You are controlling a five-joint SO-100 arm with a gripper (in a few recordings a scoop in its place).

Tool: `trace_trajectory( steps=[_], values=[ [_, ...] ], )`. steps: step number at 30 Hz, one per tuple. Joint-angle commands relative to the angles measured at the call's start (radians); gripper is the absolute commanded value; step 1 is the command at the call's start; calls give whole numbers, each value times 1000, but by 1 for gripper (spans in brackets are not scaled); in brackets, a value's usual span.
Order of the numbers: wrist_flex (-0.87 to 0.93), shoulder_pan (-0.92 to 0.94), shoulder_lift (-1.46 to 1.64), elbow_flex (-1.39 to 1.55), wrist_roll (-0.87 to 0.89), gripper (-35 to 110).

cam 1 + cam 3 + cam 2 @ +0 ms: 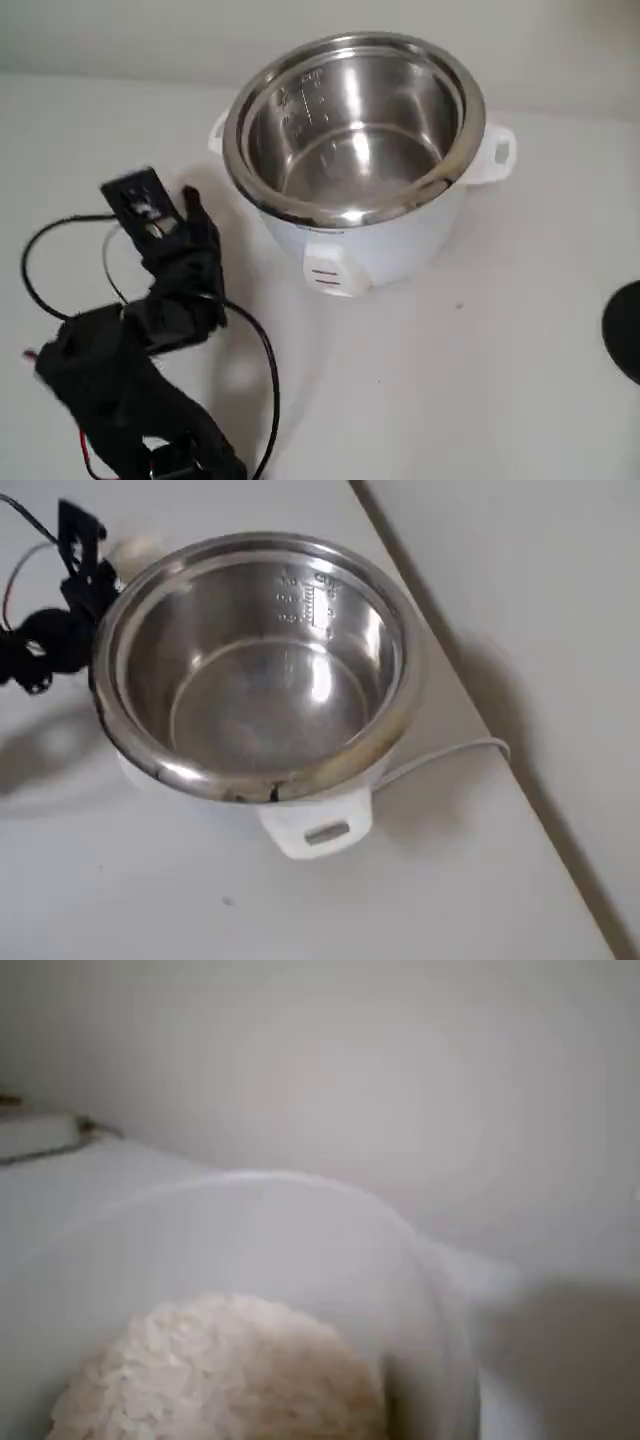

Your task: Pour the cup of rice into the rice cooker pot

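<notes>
The translucent cup sits right in front of the wrist camera, upright, with a mound of off-white rice in it. From overhead the cup is a pale blur just left of the pot's rim, beside my black gripper. In the fixed view my gripper is left of the cooker, right up against its rim, and appears shut on the cup. The shiny steel rice cooker pot stands in its white body; inside the pot is bare metal.
White side handles stick out of the cooker. Its white cord runs toward the table's right edge. Black cables loop around my arm. A dark round object sits at the right edge.
</notes>
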Motion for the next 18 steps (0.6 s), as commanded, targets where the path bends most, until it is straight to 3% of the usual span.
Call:
trace_trajectory(
  steps=[1,10,18],
  values=[
    [172,-12,279,-18,25,13],
    [609,66,601,-149,152,13],
    [960,189,676,-439,356,13]
  ],
)
